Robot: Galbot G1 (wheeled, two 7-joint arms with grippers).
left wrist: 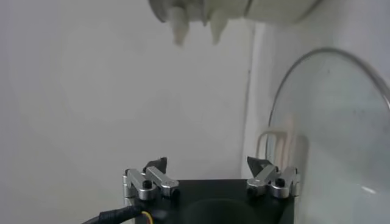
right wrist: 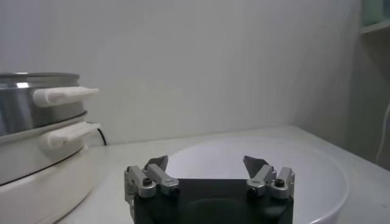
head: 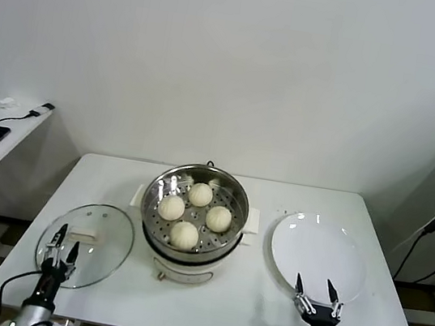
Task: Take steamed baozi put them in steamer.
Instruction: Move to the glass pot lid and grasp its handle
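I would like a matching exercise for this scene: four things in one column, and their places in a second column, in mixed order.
Things:
1. baozi
2. glass lid
3. white plate
4. right gripper

Places:
A. on the table, on the steamer's left
B. at the plate's near edge, open
C. inside the steamer
D. on the table, on the steamer's right, with nothing on it

Pairs: 1-C, 2-A, 3-D, 4-B

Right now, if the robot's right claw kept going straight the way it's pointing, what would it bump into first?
The right gripper, open, points across the flat round white plate. It would probably skim over the plate's near rim first; beyond that only the pale wall shows. How high it hangs above the plate is hard to judge.
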